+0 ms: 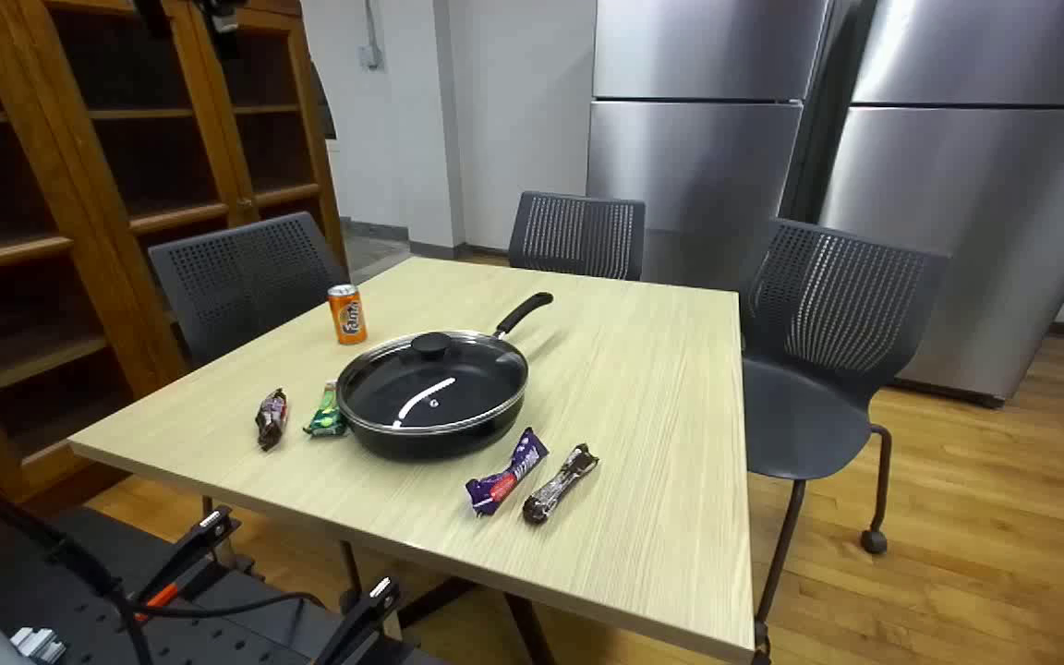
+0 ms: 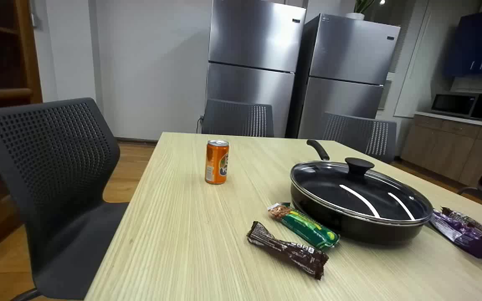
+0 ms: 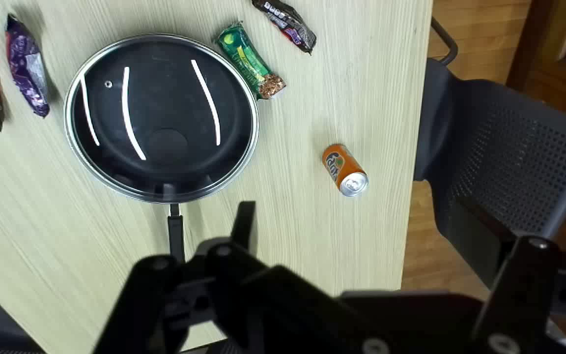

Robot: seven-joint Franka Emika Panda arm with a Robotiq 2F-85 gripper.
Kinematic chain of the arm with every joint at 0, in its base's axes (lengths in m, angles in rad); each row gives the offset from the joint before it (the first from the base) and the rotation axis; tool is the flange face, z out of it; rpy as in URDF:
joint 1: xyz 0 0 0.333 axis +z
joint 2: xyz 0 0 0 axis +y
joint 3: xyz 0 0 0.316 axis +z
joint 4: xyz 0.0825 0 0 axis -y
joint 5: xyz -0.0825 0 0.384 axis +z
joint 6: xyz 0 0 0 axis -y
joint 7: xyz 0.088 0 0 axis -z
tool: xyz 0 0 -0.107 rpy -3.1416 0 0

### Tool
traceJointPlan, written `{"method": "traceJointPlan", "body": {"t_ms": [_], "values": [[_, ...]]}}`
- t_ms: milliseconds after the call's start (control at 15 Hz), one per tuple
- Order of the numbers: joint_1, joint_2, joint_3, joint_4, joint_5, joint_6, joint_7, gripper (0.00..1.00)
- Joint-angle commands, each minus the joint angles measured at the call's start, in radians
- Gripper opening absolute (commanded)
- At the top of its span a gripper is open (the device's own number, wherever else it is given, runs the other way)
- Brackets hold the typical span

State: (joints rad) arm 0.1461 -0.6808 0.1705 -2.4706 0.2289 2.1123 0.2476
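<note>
Clock positions are read from the wrist view. The orange cylindrical metal can with a silver top is seen upright on the pale wood-grain table, near the edge at its three o'clock. No item is held by the black two-fingered gripper; it is seen at the can's six o'clock, fingers spread wide. If the can were struck off-centre by one finger, it could be toppled and rolled over that edge, toward the dark grey perforated plastic chair.

Between the can's nine and ten o'clock, the round black pan is covered by a clear glass lid. The pan's long black handle is directed to six o'clock and partly hidden behind the gripper; the clearance between them cannot be judged there. If the handle were caught by a lowered finger, the pan could be swung and the lid dislodged. The green plastic-wrapped bar, close against the pan's two o'clock, could then be crushed or pushed.
</note>
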Motion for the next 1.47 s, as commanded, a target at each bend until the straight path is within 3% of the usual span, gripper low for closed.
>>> {"method": "traceJointPlan", "body": {"t_ms": [0, 533, 1133, 1400], "values": [[-0.004, 0.001, 0.003, 0.002, 0.002, -0.002, -0.002, 1.0], [-0.028, 0.036, 0.026, 0.006, -0.025, 0.019, 0.031, 1.0], [-0.096, 0.366, 0.002, 0.075, -0.055, 0.169, 0.093, 1.0], [-0.129, 0.519, -0.005, 0.136, -0.127, 0.194, 0.178, 1.0]]}}
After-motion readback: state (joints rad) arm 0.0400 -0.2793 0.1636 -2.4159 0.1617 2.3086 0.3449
